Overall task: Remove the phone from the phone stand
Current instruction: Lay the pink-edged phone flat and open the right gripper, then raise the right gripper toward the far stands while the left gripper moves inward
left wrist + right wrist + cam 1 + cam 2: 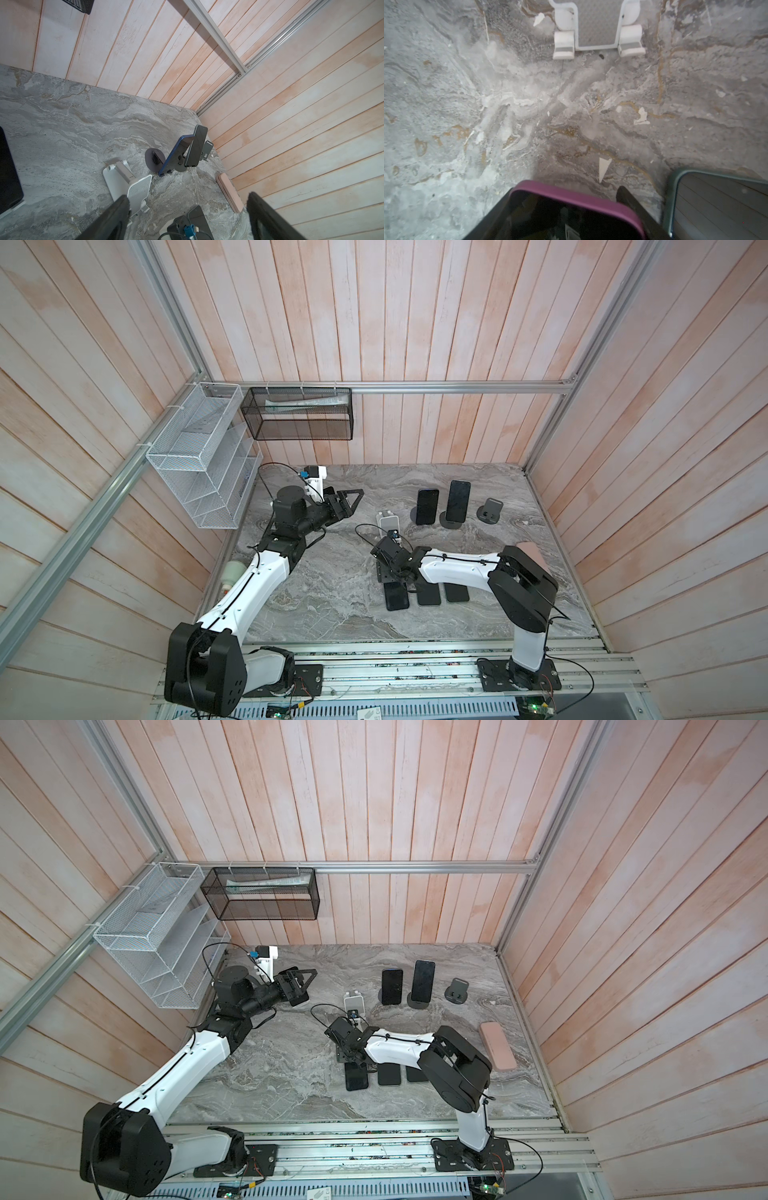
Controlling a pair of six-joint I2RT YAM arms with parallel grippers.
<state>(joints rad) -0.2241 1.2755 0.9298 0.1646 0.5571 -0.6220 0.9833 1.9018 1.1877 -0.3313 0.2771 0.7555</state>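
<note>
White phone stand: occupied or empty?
Empty: the white phone stand shows a bare backplate and nothing on its two hooks.

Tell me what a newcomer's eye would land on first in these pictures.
First, two phones propped upright on stands at the back of the marble table: a shorter phone and a taller phone beside it. Next, the row of three phones lying flat nearer the front, where the right arm's jaws straddle the purple-edged phone at the row's left end. Whether they grip it is unclear.
</note>
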